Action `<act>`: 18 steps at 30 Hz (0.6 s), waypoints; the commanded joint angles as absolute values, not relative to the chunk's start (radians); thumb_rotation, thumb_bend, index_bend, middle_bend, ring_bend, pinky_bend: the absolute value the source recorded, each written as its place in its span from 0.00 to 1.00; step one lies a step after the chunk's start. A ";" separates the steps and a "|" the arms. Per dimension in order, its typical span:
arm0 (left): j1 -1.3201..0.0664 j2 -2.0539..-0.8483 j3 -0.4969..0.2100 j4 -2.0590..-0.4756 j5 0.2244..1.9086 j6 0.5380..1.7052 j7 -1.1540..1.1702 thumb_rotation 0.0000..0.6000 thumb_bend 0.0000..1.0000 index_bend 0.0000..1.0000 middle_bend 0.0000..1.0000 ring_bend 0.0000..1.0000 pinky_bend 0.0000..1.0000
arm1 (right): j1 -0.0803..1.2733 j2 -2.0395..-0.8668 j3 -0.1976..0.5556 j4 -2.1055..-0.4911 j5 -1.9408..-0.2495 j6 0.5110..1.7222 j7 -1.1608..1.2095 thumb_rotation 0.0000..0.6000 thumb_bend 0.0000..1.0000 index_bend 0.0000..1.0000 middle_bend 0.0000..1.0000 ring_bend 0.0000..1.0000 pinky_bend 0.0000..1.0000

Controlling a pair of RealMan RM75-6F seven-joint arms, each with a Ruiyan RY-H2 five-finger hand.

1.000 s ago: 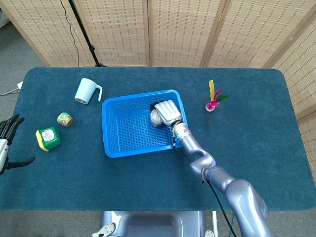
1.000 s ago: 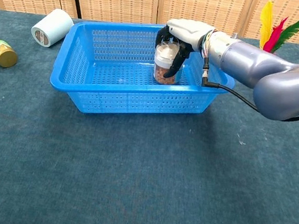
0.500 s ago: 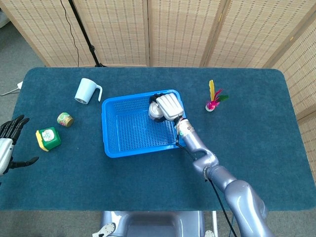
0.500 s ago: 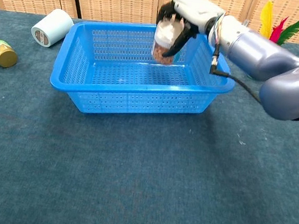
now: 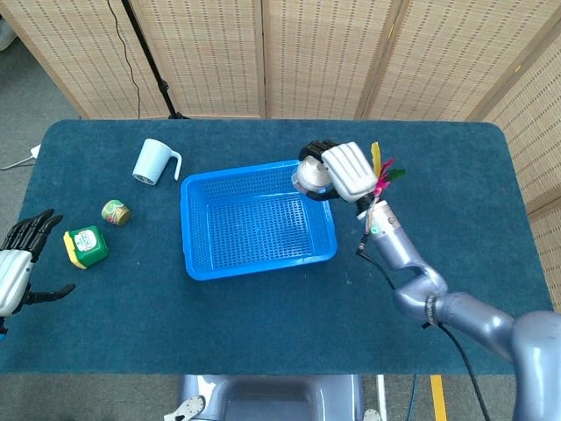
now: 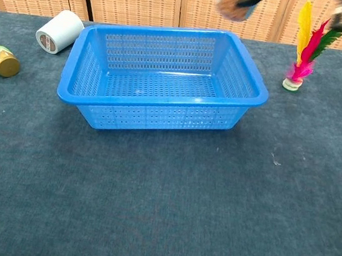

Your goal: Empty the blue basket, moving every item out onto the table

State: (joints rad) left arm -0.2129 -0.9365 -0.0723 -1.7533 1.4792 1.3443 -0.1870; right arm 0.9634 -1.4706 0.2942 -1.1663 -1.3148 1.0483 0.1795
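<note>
The blue basket (image 5: pixel 256 219) (image 6: pixel 165 76) stands in the middle of the table with nothing showing inside it. My right hand (image 5: pixel 342 171) grips a small clear jar (image 5: pixel 309 178) with a white lid, lifted above the basket's far right corner. In the chest view only the jar's blurred bottom (image 6: pixel 233 3) shows at the top edge. My left hand (image 5: pixel 22 259) hovers at the table's left edge with its fingers spread and nothing in it.
A white mug (image 5: pixel 154 161) (image 6: pixel 60 23) lies on its side at the back left. A small gold-lidded tin (image 5: pixel 116 211) (image 6: pixel 1 60) and a green-yellow box (image 5: pixel 85 246) sit at the left. A feathered shuttlecock (image 5: pixel 379 180) (image 6: pixel 304 51) stands right of the basket.
My right hand has lifted the jar out of the basket, up and to the right past the far right corner. The left hand has barely shifted.
</note>
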 commanded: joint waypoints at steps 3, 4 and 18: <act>-0.210 -0.935 -0.069 -1.761 1.486 1.351 -0.181 1.00 0.03 0.00 0.00 0.00 0.00 | 0.772 -1.235 0.224 -1.403 -1.287 1.112 0.053 1.00 0.25 0.60 0.62 0.61 0.72; -0.209 -0.934 -0.068 -1.763 1.488 1.352 -0.180 1.00 0.03 0.00 0.00 0.00 0.00 | 0.753 -1.225 0.208 -1.407 -1.290 1.112 0.052 1.00 0.25 0.60 0.62 0.61 0.72; -0.198 -0.938 -0.051 -1.779 1.515 1.372 -0.157 1.00 0.03 0.00 0.00 0.00 0.00 | 0.685 -1.402 0.101 -1.134 -1.319 1.014 0.134 1.00 0.25 0.59 0.61 0.60 0.71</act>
